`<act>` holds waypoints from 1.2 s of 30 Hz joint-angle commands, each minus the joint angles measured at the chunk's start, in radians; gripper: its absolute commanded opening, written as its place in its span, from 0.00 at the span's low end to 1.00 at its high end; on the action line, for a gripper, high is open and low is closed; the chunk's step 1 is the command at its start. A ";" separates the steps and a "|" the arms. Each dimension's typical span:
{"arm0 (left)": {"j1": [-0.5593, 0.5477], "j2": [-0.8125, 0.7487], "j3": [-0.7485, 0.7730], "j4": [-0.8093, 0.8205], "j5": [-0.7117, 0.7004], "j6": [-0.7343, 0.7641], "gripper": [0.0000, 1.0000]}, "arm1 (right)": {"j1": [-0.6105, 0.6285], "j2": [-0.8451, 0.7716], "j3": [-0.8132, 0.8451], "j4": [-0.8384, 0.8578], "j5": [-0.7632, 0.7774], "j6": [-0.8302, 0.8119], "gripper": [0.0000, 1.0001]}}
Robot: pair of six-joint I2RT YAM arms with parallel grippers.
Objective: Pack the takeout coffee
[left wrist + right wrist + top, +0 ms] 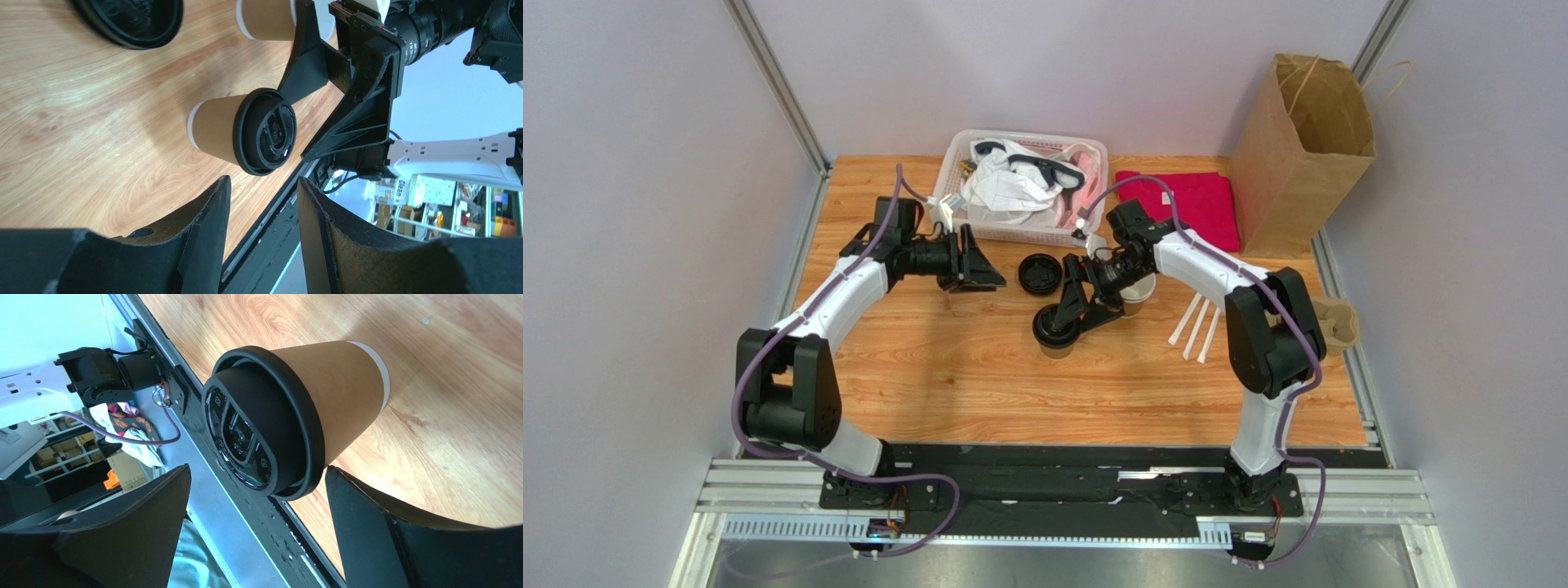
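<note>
The takeout coffee (344, 398) stands upright about the middle of the table (952, 380) with its black lid (245, 441) on. Whether the lid is pressed home all round, I cannot tell. The right gripper (256, 478) hangs over it with fingers spread wide, one on each side of the lid with a gap on both sides, so it grips nothing. The left gripper (264, 184) hovers to the cup's left, fingers parted and empty, pointing toward it.

So I judge the capping done and the packing not yet begun. The large paper bag (1302, 141) stands open at the far right corner, well apart from the cup, and the pulp tray (1339, 321) sits at the right edge; neither holds the cup. A second, uncapped cup (267, 18) and a loose lid (1038, 272) wait just on its far side. What is left, as I see it, is to take hold of the capped cup, carry it right and set it upright in the bag.
</note>
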 commanded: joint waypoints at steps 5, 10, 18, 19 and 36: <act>0.045 -0.062 -0.041 0.026 0.005 -0.001 0.51 | 0.032 0.018 0.016 0.121 -0.076 0.115 0.85; 0.053 -0.059 -0.056 0.033 0.007 -0.006 0.50 | 0.054 0.038 0.007 0.184 -0.104 0.181 0.84; 0.039 -0.083 -0.072 0.024 -0.003 0.033 0.46 | -0.002 -0.088 -0.048 0.109 -0.014 0.109 0.76; 0.019 -0.083 -0.068 0.015 0.005 0.046 0.46 | -0.009 -0.103 -0.050 0.102 0.003 0.096 0.72; -0.190 0.023 -0.075 0.095 0.089 0.020 0.21 | 0.035 -0.091 -0.057 0.293 -0.133 0.275 0.12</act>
